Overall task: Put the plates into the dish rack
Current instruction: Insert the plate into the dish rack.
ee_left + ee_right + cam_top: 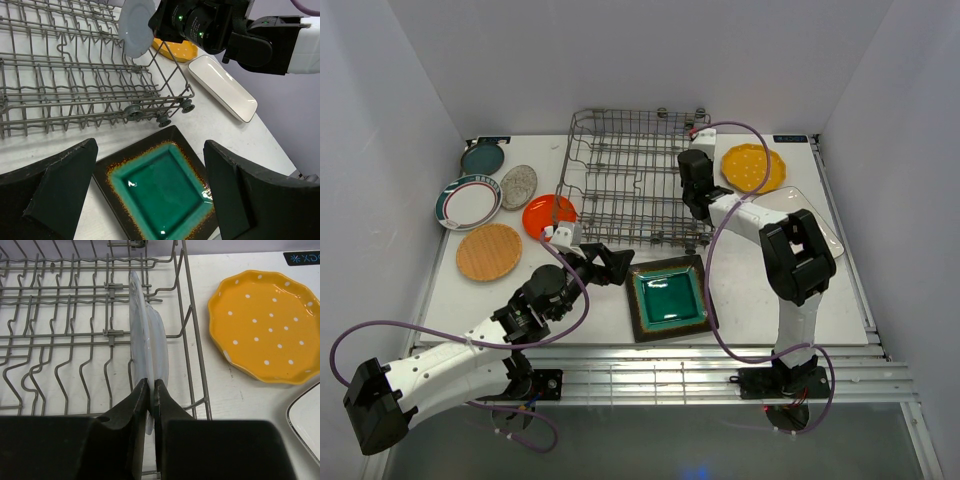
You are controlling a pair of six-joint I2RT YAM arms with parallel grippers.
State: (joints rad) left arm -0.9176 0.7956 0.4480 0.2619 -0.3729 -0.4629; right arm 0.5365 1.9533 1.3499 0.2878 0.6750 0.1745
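Observation:
My right gripper (151, 382) is shut on the rim of a pale blue plate (147, 335), which stands on edge between the tines at the right side of the grey wire dish rack (620, 190). The left wrist view shows the same plate (136, 27) upright under the right arm. My left gripper (150, 150) hangs wide open over the dark green-centred square plate (668, 297), touching nothing. Orange (548, 214), wood-tone (489, 251), teal-rimmed white (468, 202), speckled grey (518, 186) and teal (482, 157) plates lie left of the rack.
A yellow scalloped plate (753, 167) and a white rectangular plate (222, 90) lie right of the rack, the latter partly under the right arm. White walls close in on the table's left, back and right. Purple cables loop off both arms.

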